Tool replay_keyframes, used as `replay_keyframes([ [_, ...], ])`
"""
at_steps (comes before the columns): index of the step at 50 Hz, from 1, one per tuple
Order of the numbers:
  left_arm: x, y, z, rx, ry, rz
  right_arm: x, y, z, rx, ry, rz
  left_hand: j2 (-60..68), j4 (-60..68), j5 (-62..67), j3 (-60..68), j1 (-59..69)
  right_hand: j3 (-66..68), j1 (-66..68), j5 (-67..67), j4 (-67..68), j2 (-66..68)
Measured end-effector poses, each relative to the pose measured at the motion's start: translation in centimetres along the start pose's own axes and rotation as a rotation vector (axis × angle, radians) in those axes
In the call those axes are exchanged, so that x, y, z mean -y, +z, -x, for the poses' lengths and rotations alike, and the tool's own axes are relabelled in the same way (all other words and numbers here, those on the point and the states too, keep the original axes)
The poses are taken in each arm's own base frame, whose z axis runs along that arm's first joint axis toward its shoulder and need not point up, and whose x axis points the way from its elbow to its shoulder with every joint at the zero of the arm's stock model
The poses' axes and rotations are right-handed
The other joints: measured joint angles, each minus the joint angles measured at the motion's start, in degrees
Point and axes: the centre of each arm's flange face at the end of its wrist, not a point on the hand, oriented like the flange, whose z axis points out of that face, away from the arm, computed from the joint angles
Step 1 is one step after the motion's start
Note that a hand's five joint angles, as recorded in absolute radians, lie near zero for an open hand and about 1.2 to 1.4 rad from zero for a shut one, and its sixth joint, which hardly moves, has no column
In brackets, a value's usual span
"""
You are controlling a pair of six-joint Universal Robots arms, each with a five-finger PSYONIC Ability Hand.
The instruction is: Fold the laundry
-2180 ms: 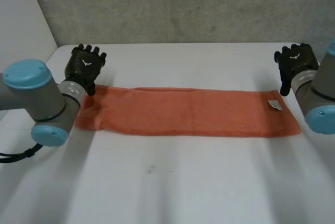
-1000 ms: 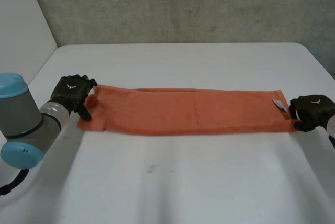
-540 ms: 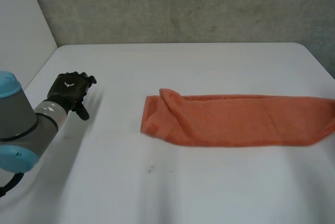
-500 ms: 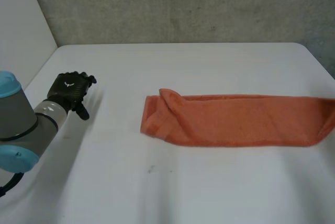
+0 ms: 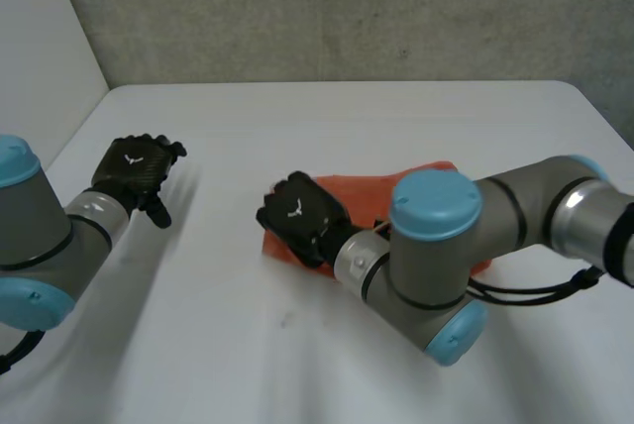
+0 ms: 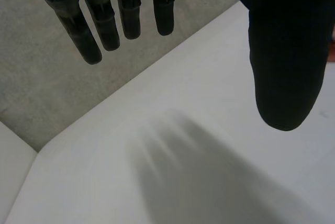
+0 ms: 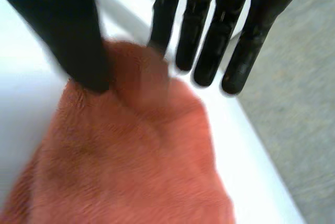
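The orange towel (image 5: 362, 194) lies near the middle of the white worktop (image 5: 327, 117), and much of it is covered in the head view by the right arm (image 5: 436, 246), which reaches across it from the right side. What shows is a patch of cloth between the arm's blue cap and the hand, with a narrow strip past the arm's far side. How the layers lie under the arm cannot be told. The right hand (image 5: 297, 214) sits at the towel's left end. In the right wrist view the towel (image 7: 125, 171) bunches into a soft hump at the hand's tips. The thumb (image 7: 73, 30) presses down on one side of the hump and the nearest of the fingers (image 7: 161, 20) meets its other side, so the right hand (image 7: 68, 4) is grasping the cloth in a pinch. The remaining fingers reach straight past the cloth's edge over bare worktop (image 7: 15, 109). The left hand (image 5: 134, 171) is well apart from the towel, near the worktop's left edge at the end of the left arm (image 5: 40, 236). In its own wrist view the left hand (image 6: 285, 51) is released, with its fingers (image 6: 104, 20) straight and spread, its thumb held apart from them, and nothing between them above the worktop (image 6: 209, 156). A grey wall (image 5: 347, 8) stands behind the worktop's far edge.
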Motion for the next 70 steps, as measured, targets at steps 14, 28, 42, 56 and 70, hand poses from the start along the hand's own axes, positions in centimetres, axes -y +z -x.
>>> replay_keyframes([
  [14, 5.0, -0.6, -4.2, -0.104, 0.013, -0.160, 0.7, -5.4, -9.7, -0.306, 0.201, 0.126, -1.0, -0.8, -0.9, -0.8, -0.6, -34.2, -25.3, -34.3, -34.5, -33.1],
  [28, 7.4, 0.4, -13.0, -0.309, -0.042, -0.260, -7.7, -12.3, -11.9, -0.394, 0.614, 0.302, -1.0, -0.8, -0.9, -0.8, -0.6, -34.2, -25.3, -34.2, -34.5, -33.1],
  [42, 2.8, 0.2, -14.3, -0.320, -0.013, -0.063, -13.9, -13.1, -11.7, -0.384, 0.559, 0.436, -0.9, -0.7, -0.7, -0.8, -0.6, 21.3, 17.2, 18.0, 20.2, 20.8],
  [56, 4.4, -4.1, -11.5, -0.249, -0.022, -0.020, -6.6, -9.3, -14.1, -0.406, 0.159, 0.319, -1.0, -0.8, -0.8, -0.8, -0.6, 21.3, 17.8, 18.6, 20.4, 21.1],
  [70, 7.0, -4.8, -6.8, -0.109, -0.099, -0.080, 2.4, -3.2, 4.2, 0.095, -0.018, 0.102, -1.0, -0.9, -1.1, -0.8, -0.7, 21.3, 17.8, 18.7, 20.4, 21.1],
])
